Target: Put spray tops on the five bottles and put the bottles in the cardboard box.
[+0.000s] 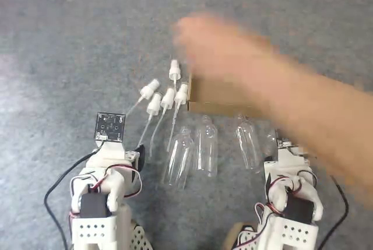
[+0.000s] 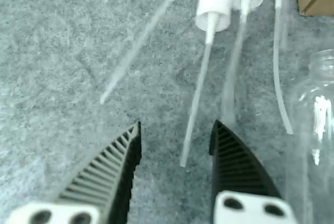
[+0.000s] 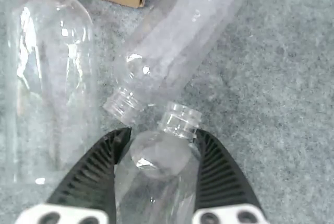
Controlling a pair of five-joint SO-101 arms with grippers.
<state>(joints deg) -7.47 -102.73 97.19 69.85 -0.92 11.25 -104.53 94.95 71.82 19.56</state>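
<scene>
Task at its opening stage. Five spray tops (image 1: 168, 97) lie loose in a fan on the grey carpeted table (image 1: 70, 57), at the left end of the cardboard box (image 1: 215, 103) as the high view shows it. Their dip tubes trail toward the arms, and none is fitted. Three clear bottles (image 1: 207, 145) lie on their sides with open necks, between the arms and the box and close to its near wall. A fourth bottle (image 3: 156, 182) lies within the right gripper (image 3: 163, 131), its bare neck pointing out past the fingertips and both jaws pressed against its shoulders. A fifth bottle lies slantwise just beyond it. The left gripper (image 2: 175, 145) is about half open and holds nothing. It sits low over the table, with the free end of one dip tube (image 2: 195, 125) between its jaws. A person's forearm (image 1: 303, 110) crosses above the box and hides most of it, so its contents cannot be told, though every bottle seen lies outside it. Judged from this layout, no bottle is yet capped or boxed: all five fittings and all five placements remain
</scene>
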